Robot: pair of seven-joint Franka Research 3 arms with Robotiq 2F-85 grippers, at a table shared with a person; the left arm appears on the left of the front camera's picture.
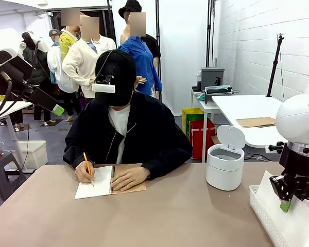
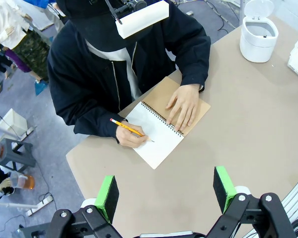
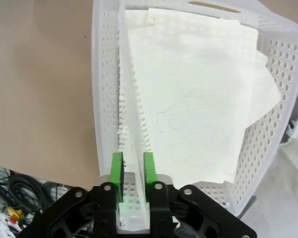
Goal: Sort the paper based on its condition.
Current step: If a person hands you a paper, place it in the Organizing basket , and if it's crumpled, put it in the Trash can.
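At the table's near right corner the right gripper (image 3: 133, 171) hangs over a white perforated basket (image 3: 105, 74), its green pads a narrow gap apart around the torn edge of a paper sheet (image 3: 193, 94) tilted up inside; whether they pinch it I cannot tell. The left gripper (image 2: 166, 191), jaws wide and empty, hovers high near the left edge of the table (image 1: 185, 216). At the far edge a person's hand (image 1: 84, 172) grips a pencil (image 1: 87, 167) over a notebook (image 1: 105, 182), with a white bin (image 1: 225, 164) toward the far right.
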